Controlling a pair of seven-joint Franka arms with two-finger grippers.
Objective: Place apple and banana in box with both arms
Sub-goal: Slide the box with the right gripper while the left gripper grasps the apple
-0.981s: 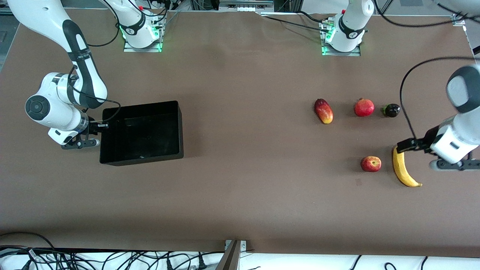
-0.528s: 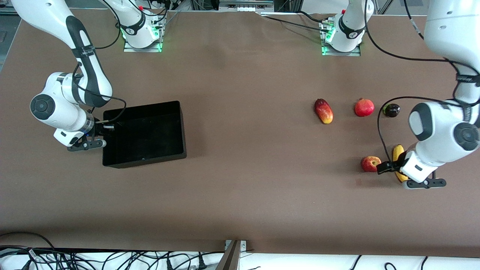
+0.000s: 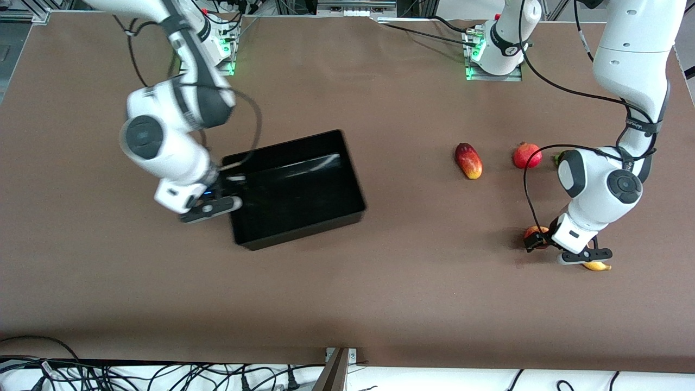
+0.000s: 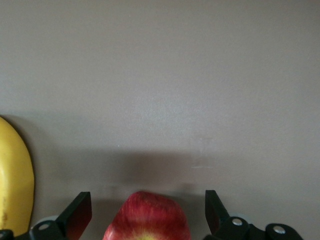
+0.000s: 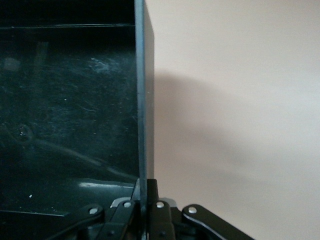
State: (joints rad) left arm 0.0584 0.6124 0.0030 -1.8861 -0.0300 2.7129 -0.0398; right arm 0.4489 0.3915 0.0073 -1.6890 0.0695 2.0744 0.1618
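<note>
The apple (image 3: 530,234) lies on the table at the left arm's end, mostly hidden under the left arm's hand. The banana (image 3: 597,266) lies beside it, with only its tip showing. My left gripper (image 3: 581,254) is over the apple and open. In the left wrist view its fingers (image 4: 79,215) stand on either side of the apple (image 4: 147,220) without touching it, and the banana (image 4: 15,185) is at the edge. My right gripper (image 3: 223,202) is shut on the box wall (image 5: 141,100). The black box (image 3: 304,231) is empty and is held skewed above the table, near the table's middle.
An elongated red-yellow fruit (image 3: 468,161) and a round red fruit with a crown tip (image 3: 527,156) lie farther from the front camera than the apple. A dark object (image 3: 556,158) beside them is mostly hidden by the left arm.
My right arm has lifted the box and carried it toward the table's middle and turned it. My left gripper has moved from beside the banana to over the apple.
</note>
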